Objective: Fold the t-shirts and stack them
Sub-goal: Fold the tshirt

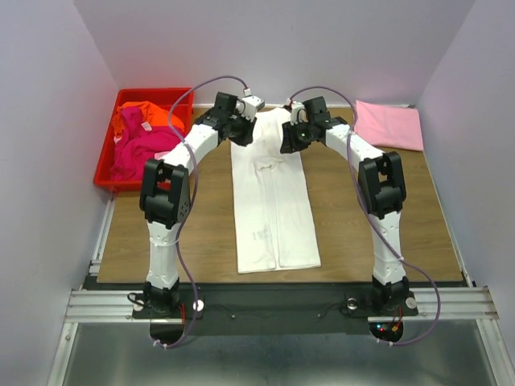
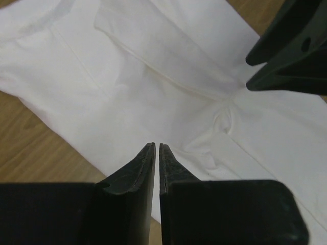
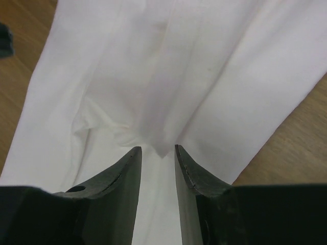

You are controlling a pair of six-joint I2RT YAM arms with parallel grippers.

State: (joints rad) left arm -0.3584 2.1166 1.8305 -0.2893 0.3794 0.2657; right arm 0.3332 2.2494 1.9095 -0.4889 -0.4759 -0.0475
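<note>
One white shirt (image 1: 272,205) lies folded lengthwise on the worktop (image 1: 201,233), one pink shirt (image 1: 389,125) far right. My left jaws are almost shut on nothing; my right jaws stand slightly apart, above white cloth.

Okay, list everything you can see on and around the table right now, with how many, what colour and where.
White t-shirt: one, white, folded into a long strip down the table's middle.
Pink t-shirt: one, pale pink, folded at the far right corner.
Bin t-shirts: a heap, orange and magenta, count unclear, inside the bin.
Bin: one, red plastic, far left.
Table: one, brown wood.
Left gripper: black, nearly closed, over the white shirt's far end.
Right gripper: black, partly open, nothing between its tips.
</note>
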